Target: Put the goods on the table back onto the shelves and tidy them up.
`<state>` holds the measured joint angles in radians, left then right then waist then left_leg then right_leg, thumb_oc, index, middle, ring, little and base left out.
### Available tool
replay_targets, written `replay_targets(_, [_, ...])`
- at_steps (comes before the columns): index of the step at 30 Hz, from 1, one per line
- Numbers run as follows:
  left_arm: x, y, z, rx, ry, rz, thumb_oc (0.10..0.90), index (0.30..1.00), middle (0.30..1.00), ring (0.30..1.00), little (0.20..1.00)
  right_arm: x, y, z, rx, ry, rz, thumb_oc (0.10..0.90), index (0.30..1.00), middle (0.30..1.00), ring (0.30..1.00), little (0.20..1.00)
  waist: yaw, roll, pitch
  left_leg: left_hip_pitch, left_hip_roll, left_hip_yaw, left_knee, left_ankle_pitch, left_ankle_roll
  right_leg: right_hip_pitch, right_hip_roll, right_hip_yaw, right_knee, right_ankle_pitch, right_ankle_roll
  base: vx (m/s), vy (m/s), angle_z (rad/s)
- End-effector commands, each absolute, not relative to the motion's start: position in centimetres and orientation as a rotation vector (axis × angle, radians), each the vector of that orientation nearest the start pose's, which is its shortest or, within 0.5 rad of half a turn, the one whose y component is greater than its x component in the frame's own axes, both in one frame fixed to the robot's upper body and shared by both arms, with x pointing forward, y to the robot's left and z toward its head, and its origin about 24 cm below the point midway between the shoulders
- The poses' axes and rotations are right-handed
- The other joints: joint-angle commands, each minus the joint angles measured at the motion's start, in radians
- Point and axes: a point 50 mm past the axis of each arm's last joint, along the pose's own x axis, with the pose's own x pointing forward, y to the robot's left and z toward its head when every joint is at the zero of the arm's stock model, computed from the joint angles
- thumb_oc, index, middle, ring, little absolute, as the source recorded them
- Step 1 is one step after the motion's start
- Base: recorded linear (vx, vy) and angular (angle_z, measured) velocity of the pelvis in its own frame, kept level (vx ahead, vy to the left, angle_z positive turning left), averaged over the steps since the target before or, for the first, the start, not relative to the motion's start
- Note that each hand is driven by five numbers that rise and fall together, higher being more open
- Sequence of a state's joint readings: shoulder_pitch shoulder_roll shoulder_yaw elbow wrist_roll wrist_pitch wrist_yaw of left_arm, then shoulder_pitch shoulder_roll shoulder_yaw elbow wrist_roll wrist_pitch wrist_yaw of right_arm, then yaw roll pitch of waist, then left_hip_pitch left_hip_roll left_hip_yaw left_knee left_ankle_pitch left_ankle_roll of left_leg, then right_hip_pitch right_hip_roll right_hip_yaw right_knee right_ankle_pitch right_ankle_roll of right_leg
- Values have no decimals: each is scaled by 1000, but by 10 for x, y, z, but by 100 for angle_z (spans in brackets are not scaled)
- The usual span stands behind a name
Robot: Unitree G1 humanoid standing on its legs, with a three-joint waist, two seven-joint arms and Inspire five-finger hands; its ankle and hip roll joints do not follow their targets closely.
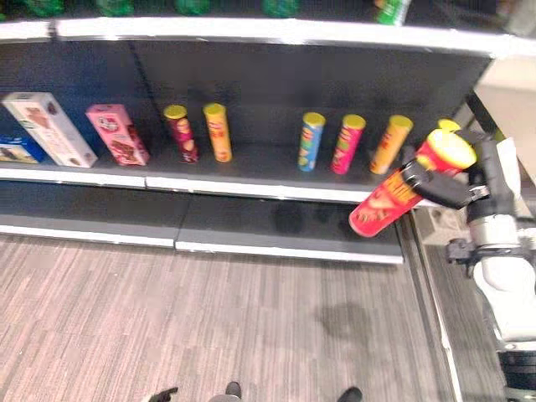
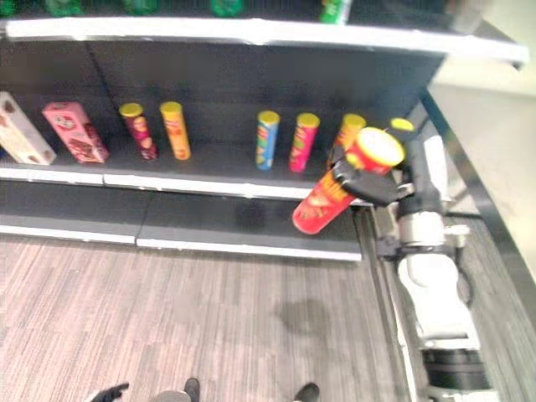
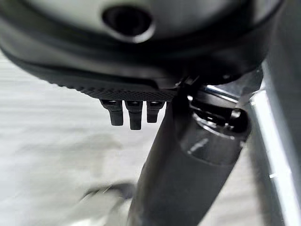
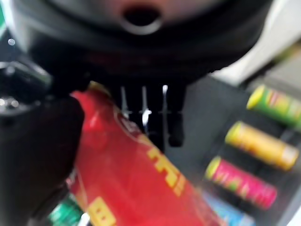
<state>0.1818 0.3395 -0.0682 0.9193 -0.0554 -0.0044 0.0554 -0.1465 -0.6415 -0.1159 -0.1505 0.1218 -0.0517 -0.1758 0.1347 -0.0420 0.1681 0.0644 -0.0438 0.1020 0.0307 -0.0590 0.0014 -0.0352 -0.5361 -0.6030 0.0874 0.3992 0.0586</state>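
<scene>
We are gripping the red can [image 1: 394,197] tilted in our curled right hand [image 1: 440,186] at three o'clock beside the orange can [image 1: 390,144] on the shelf [image 1: 251,180], risking toppling that neighbour, while our left hand's [image 3: 134,110] fingers are hanging relaxed.
</scene>
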Motion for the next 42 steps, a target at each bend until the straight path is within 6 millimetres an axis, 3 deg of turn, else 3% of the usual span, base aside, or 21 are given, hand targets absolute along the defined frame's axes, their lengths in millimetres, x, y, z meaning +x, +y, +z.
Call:
replay_targets(1, [91, 299, -123, 400, 1021, 240, 800, 900, 900, 900, 900, 257, -255, 265, -605, -813, -237, 400, 300, 300, 300, 300, -26, 7, -33, -29, 115, -1, -118, 31, -74, 51, 65, 103, 35, -234, 161, -115, 299, 73])
replay_targets(3, [82, 297, -126, 374, 1048, 244, 800, 900, 900, 900, 900, 260, -251, 264, -582, -815, -216, 400, 300, 300, 300, 300, -23, 8, -20, -24, 111, 10, -118, 41, -53, 11, 190, 124, 67, -340, 119, -68, 195, 16])
replay_targets(4, [82, 294, -127, 353, 1047, 246, 800, 900, 900, 900, 900, 262, -249, 262, -574, -810, -197, 400, 300, 300, 300, 300, -29, 5, -3, -22, 104, 11, -118, 48, -50, -20, 277, 150, 63, -385, 97, -23, 48, -61])
replay_targets(5, [84, 292, -127, 338, 1037, 245, 800, 900, 900, 900, 900, 263, -248, 262, -573, -810, -190, 400, 300, 300, 300, 300, -30, 3, 7, -20, 100, 12, -114, 48, -50, -37, 317, 176, 59, -399, 90, 29, -51, -54])
replay_targets(6, [95, 282, -126, 308, 996, 220, 800, 900, 900, 900, 900, 266, -246, 264, -571, -812, -175, 400, 300, 300, 300, 300, -32, -23, 24, -29, 70, -12, -99, 52, -53, -4, 396, 242, -52, -393, 64, 89, -126, -22])
replay_targets(9, [94, 272, -129, 268, 990, 209, 800, 900, 900, 900, 900, 268, -242, 264, -571, -808, -148, 400, 300, 300, 300, 300, -27, -30, 4, -47, 88, -18, -49, 33, -72, 53, 423, 243, -149, -375, 64, 130, -181, 20])
replay_targets(12, [107, 271, -124, 259, 949, 205, 800, 900, 900, 900, 900, 267, -241, 264, -566, -815, -133, 400, 300, 300, 300, 300, -32, -36, 30, -132, 95, -39, 128, -18, -97, 73, 428, 240, -152, -395, 42, 48, -119, 44])
replay_targets(15, [112, 267, -123, 239, 927, 206, 800, 900, 900, 900, 900, 265, -242, 262, -564, -809, -135, 400, 300, 300, 300, 300, -27, -34, 48, -206, 111, -45, 234, -15, -117, 110, 433, 222, -166, -418, 25, 70, -25, 42])
replay_targets(19, [113, 267, -123, 262, 931, 189, 800, 900, 900, 900, 900, 266, -242, 259, -551, -799, -135, 400, 300, 300, 300, 300, -18, -21, 42, -264, 178, -77, 46, 114, -118, 118, 440, 222, -175, -439, 36, 152, 101, 13])
replay_targets(22, [110, 268, -123, 270, 937, 194, 800, 900, 900, 900, 900, 266, -241, 257, -548, -795, -126, 400, 300, 300, 300, 300, -9, -14, 39, -264, 186, -114, -37, 154, -133, 126, 447, 240, -175, -460, 38, 178, 113, -4])
replay_targets(23, [106, 268, -125, 267, 952, 192, 800, 900, 900, 900, 900, 266, -240, 256, -553, -788, -121, 400, 300, 300, 300, 300, -17, 7, 19, -230, 189, -112, -91, 164, -140, 139, 449, 245, -174, -469, 45, 158, 116, -25])
replay_targets(25, [102, 267, -127, 281, 968, 185, 800, 900, 900, 900, 900, 266, -238, 255, -553, -788, -119, 400, 300, 300, 300, 300, -16, 14, 9, -200, 175, -108, -100, 166, -138, 148, 433, 254, -171, -463, 50, 265, 250, -63])
replay_targets(32, [94, 277, -127, 332, 992, 188, 800, 900, 900, 900, 900, 272, -221, 259, -540, -813, -67, 400, 300, 300, 300, 300, -10, 18, -5, -134, 93, -26, -104, 105, -60, 116, 323, 307, -115, -430, 109, 182, 255, -28])
replay_targets(38, [89, 279, -128, 348, 1010, 188, 800, 900, 900, 900, 900, 276, -206, 259, -558, -819, 0, 400, 300, 300, 300, 300, -15, 36, 29, -96, 49, -5, -102, 61, -1, 35, 267, 339, 90, -440, 124, 68, 206, -6])
replay_targets(40, [86, 280, -128, 341, 1015, 194, 800, 900, 900, 900, 900, 278, -201, 257, -576, -810, 30, 400, 300, 300, 300, 300, -19, 33, 50, -67, 32, -2, -96, 44, 26, -31, 238, 358, 245, -370, 133, 25, 122, -19])
replay_targets(41, [86, 280, -128, 341, 1015, 194, 800, 900, 900, 900, 900, 278, -201, 257, -576, -810, 30, 400, 300, 300, 300, 300, -18, 32, 50, -67, 31, -1, -96, 44, 27, -33, 237, 360, 248, -372, 134, -27, 111, -12])
replay_targets(42, [87, 279, -128, 340, 1010, 195, 800, 900, 900, 900, 900, 279, -194, 258, -577, -817, 61, 400, 300, 300, 300, 300, -22, 37, 79, -42, 28, -1, -96, 34, 43, -86, 232, 385, 360, -312, 138, -21, 66, -15])
